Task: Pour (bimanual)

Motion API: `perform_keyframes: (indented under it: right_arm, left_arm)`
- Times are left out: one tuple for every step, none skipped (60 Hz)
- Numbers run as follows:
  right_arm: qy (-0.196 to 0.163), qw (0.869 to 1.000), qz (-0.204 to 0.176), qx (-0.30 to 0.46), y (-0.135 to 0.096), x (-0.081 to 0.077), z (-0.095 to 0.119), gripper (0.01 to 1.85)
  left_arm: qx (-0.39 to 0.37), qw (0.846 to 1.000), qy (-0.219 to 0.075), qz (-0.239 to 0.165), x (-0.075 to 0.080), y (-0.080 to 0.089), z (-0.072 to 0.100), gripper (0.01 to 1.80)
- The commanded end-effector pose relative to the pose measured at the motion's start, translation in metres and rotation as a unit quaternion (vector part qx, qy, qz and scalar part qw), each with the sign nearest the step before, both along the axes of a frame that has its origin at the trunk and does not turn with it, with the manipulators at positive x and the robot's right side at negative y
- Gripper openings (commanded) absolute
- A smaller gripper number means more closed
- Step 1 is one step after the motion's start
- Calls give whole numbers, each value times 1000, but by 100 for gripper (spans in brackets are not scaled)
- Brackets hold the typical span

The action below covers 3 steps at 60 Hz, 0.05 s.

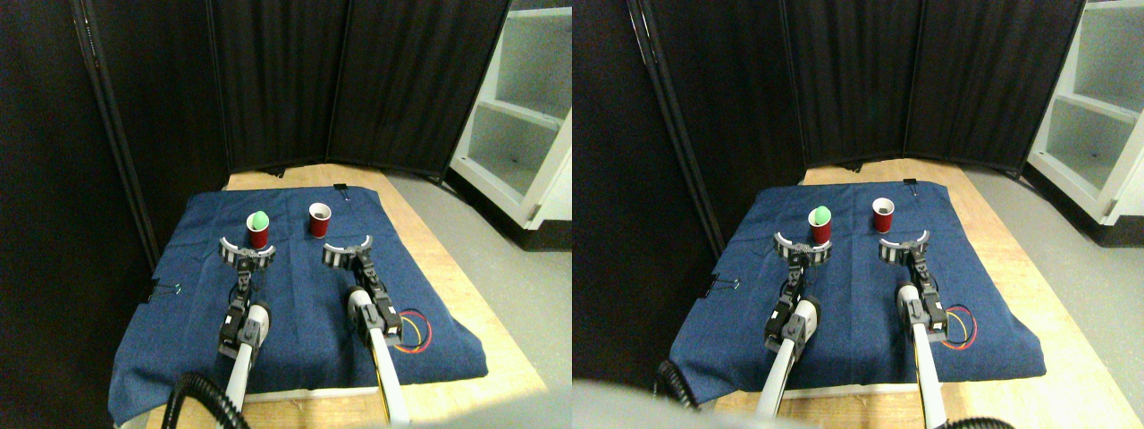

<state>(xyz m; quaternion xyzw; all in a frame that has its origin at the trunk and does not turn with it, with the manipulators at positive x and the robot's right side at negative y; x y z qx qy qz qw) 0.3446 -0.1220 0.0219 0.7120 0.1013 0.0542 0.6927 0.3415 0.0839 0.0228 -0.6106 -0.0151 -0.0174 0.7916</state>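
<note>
- Nearest the camera, the right gripper (348, 252) and the left gripper (248, 253) both rest low over the blue cloth (304, 331) that covers the counter (465, 295); the jaws of each stand spread in a wide arc and hold nothing.
- Left cup (258, 230): red, upright, mouth up, a green ball (258, 218) sitting in its mouth. It stands just beyond the left gripper, toward the cloth's far edge.
- Right cup (320, 220): red, upright, mouth up, apparently empty, a little nearer the far edge, just beyond the right gripper.
- Long axis of each cup: vertical, narrow base down.
- Handling, judged: thin disposable cups, light, easily crushed or tipped, smooth-walled. Grip at mid-wall, below the rim, with moderate force.
- The ball probably rolls out at a small tilt.
</note>
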Motion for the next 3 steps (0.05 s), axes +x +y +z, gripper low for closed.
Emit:
perform_keyframes:
  right_arm:
    - [-26, 1000, 4, 2, 1, -1, 11, 121]
    - [-26, 1000, 5, 2, 0, -2, 11, 121]
    - [-26, 1000, 5, 3, 0, -2, 11, 121]
  left_arm:
    - [-2, 1000, -23, 17, 1, -1, 4, 118]
    - [-4, 999, -25, 21, 1, -1, 4, 115]
    - [-5, 999, -27, 26, 0, -1, 5, 112]
